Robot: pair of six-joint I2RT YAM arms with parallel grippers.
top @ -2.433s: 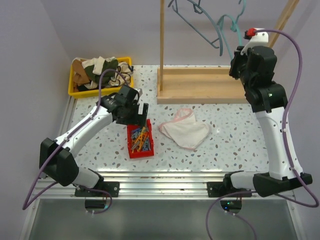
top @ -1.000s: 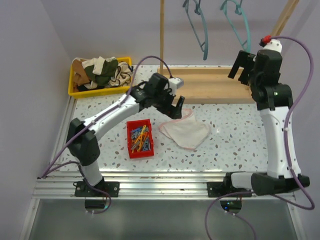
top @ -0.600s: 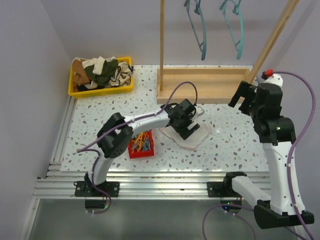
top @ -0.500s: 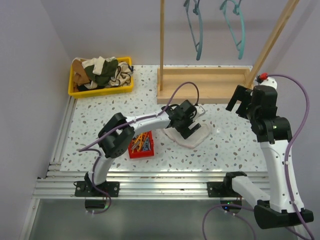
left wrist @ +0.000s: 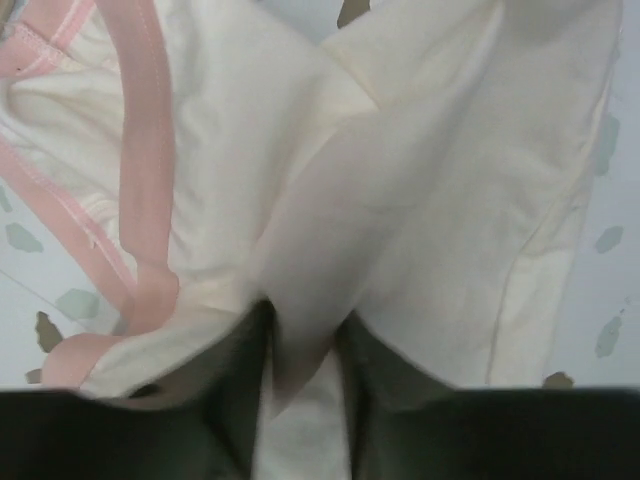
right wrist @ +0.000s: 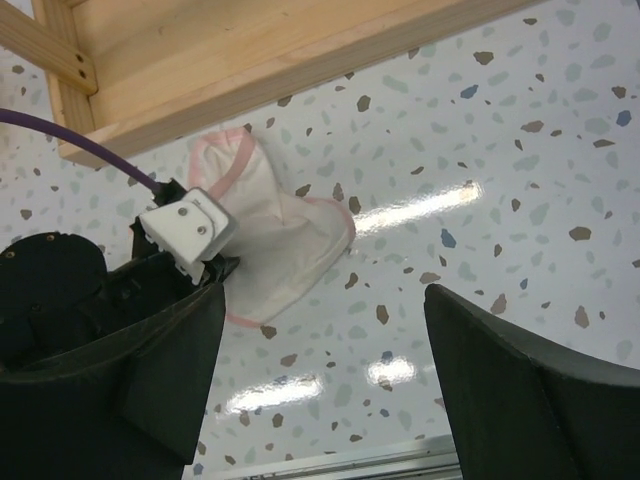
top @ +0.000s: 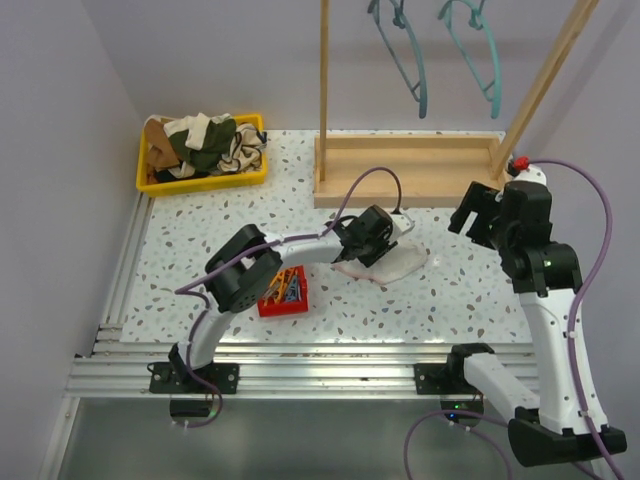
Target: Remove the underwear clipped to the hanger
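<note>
Left pincer (left wrist: 300, 340) pinches white underwear (left wrist: 430, 180) (pink-trimmed); right pincer (right wrist: 325, 340) spread.

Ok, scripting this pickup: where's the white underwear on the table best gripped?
Pinch the raised fold mid-cloth on the white underwear at a slant from above: it lies flat on the table, so only that ridge, which the left gripper pinches, offers purchase.

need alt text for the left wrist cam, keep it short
Close-up of the left claw, its two dark fingers pinching a raised fold of white underwear with pink trim. The fabric fills most of the frame, lying on a speckled table that shows only at the edges.
</note>
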